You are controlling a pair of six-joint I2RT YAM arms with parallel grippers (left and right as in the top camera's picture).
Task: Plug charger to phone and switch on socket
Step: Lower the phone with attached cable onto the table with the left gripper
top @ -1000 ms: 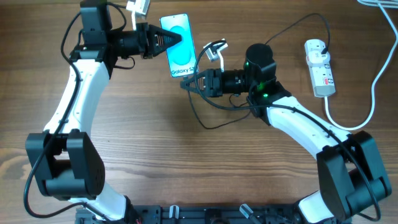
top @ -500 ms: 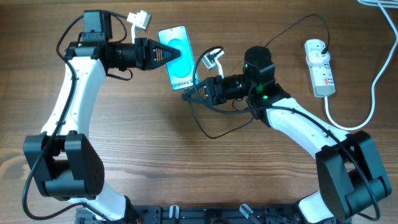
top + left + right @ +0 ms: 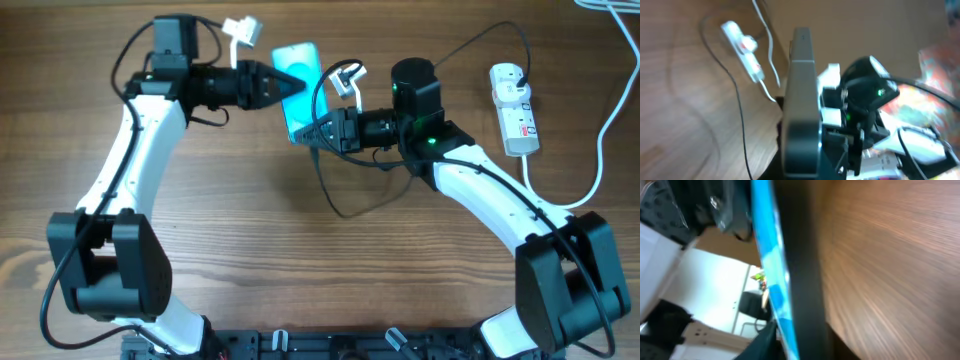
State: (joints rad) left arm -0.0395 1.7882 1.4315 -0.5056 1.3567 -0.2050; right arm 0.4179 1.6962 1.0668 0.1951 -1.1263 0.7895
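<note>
Above the worktop, in the overhead view, the phone is seen raised between the two arms. Its long axis runs roughly up and down the picture, with the cyan screen partly turned toward the camera. The left claw is closed on the phone's left long edge near mid-length. The right claw lies just beside the phone's lower short end and is pointed at it from the right. Its tips are parting at the end of the charger, although the connector itself is hidden. The cable is seen looping down over the worktop and back toward the right arm. The coming move is judged to turn on releasing the connector at that lower short end. The socket lies well apart at the right edge, nearer the right arm, and its switch is judged not yet pressed.

From the left wrist view, the phone is shown edge-on as a thin dark slab, upright in the picture. The right arm is close behind it and the socket is far off on the wood. How thin the target edge is can be read only from this view. The left claw's own fingers cannot be made out.

From the right wrist view, heavily blurred, only a cyan strip of the phone beside a dark band can be made out. Both stand very close to the lens. Neither the port nor the connector can be told apart.
</note>
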